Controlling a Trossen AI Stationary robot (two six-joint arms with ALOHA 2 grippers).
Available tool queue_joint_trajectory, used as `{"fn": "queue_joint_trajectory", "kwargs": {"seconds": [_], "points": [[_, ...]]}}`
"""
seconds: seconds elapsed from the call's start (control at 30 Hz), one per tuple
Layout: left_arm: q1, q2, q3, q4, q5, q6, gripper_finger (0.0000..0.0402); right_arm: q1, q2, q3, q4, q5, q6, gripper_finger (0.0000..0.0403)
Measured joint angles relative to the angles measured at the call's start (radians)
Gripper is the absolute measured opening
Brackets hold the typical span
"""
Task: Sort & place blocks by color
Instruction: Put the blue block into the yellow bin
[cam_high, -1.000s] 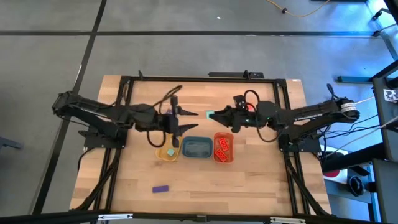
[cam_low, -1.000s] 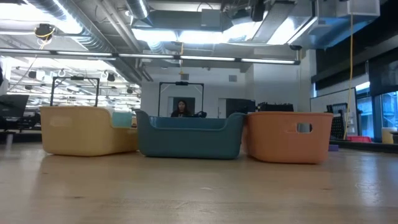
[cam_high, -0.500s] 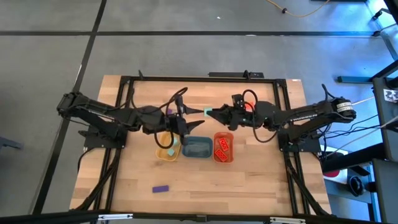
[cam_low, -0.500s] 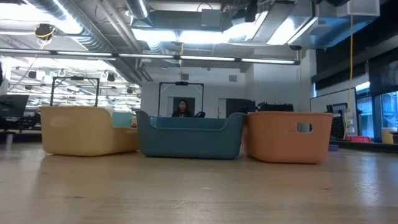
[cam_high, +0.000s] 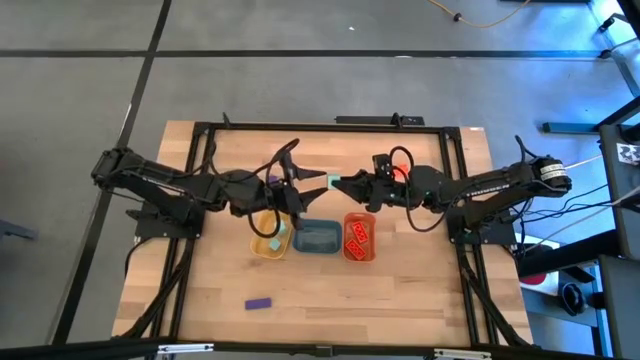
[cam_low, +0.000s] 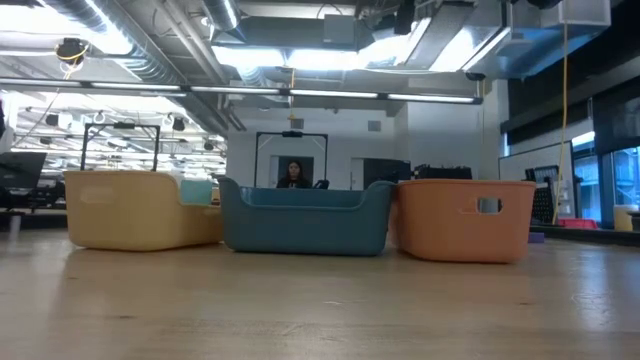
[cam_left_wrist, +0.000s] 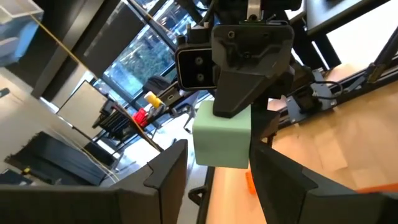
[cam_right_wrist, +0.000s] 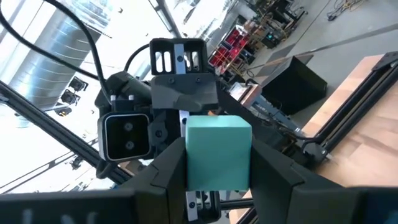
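A mint-green cube hangs high above the table's middle, behind the trays, with my right gripper shut on it. My left gripper faces it from the table's left, open. Its two fingers stand on either side of the cube's near end, and I see no plain touch. In the high view the two grippers meet at the cube. A purple bar lies on the table near its front left. Several orange-red bricks lie in the orange tray. My right gripper pinches the cube by two opposite sides between its two fingers. The fingers come about level from the table's right. The cube is lifted clear, well above the table, its free end toward my left gripper.
Three trays stand in a row at the table's middle: yellow, blue, orange. The low view shows them as yellow, blue and orange. A person shows far behind the table.
My left gripper has moved a little toward the table's right, up to the cube, and has rolled about its own axis. Its fingers now stand around the cube. My right gripper has kept the cube in place.
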Motion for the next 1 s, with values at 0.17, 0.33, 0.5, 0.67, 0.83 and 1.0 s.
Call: {"fn": "queue_joint_trajectory", "kwargs": {"seconds": [0.17, 0.33, 0.5, 0.67, 0.83, 1.0], "points": [[0.000, 0.015, -0.001, 0.011, 0.059, 0.000, 0.0165, 0.002, 0.000, 0.000, -0.007, -0.011, 0.000, 0.0134], [0.012, 0.035, -0.002, 0.056, 0.058, 0.000, 0.0165, 0.008, 0.000, 0.000, -0.007, -0.018, 0.000, 0.0134], [0.012, 0.042, -0.002, 0.066, 0.091, -0.028, 0.0165, 0.015, -0.001, 0.000, -0.015, -0.019, 0.003, 0.0134], [0.007, 0.047, -0.002, 0.069, 0.123, -0.036, 0.0165, 0.018, 0.000, 0.000, -0.016, -0.022, 0.003, 0.0134], [0.007, 0.050, -0.002, 0.068, 0.117, -0.048, 0.0150, 0.017, 0.000, 0.000, -0.021, -0.022, 0.003, 0.0134], [0.006, 0.050, -0.002, 0.066, 0.113, -0.057, 0.0125, 0.017, 0.000, 0.000, -0.023, -0.029, 0.000, 0.0134]]}}
